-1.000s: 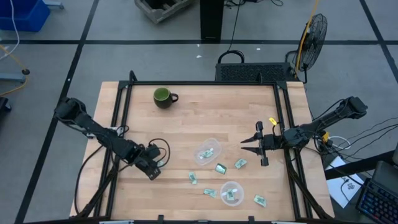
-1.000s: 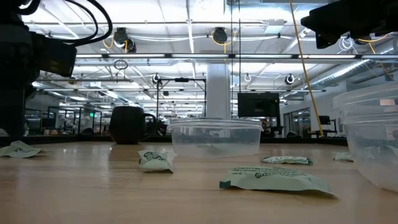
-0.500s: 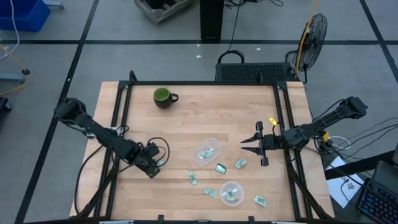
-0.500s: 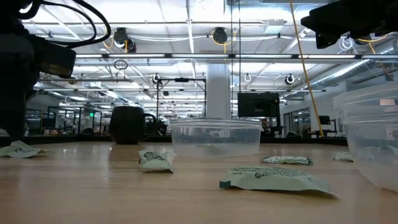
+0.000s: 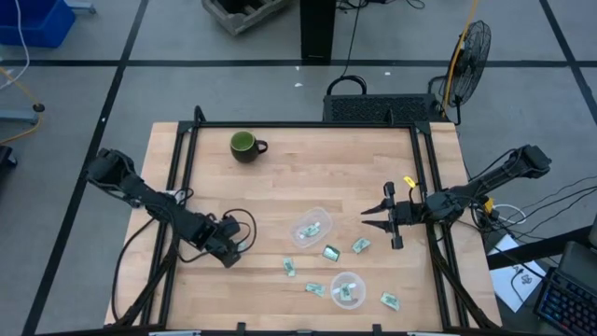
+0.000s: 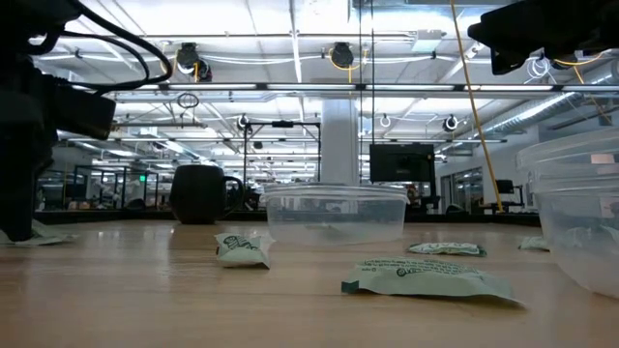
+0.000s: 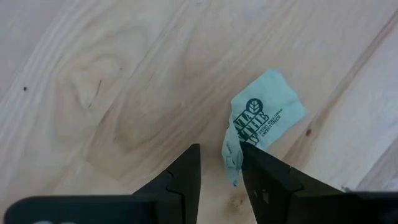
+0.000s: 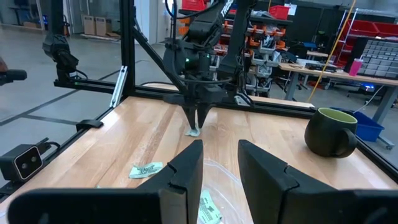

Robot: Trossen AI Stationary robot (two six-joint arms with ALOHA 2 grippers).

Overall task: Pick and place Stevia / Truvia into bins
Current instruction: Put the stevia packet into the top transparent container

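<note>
1. Since 1.0 s ago the left gripper [image 7: 219,163] had dropped to the wooden surface [image 5: 308,177], fingers [image 7: 186,171] slightly spread astride 1 edge of a Stevia packet [image 7: 260,121].
2. That packet lay by the surface's left side, well apart from both clear bins [image 5: 312,226].
3. It looked light, thin and crumple-prone; pinching its raised, curled edge seemed best.
4. It was pale green paper with a dark leaf logo.
5. The right gripper [image 5: 377,216] hovered beside the right rail, fingers spread.

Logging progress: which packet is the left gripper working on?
The lone Stevia packet on the table's left side, between the left gripper fingers, far from those clustered around the bins.
</note>
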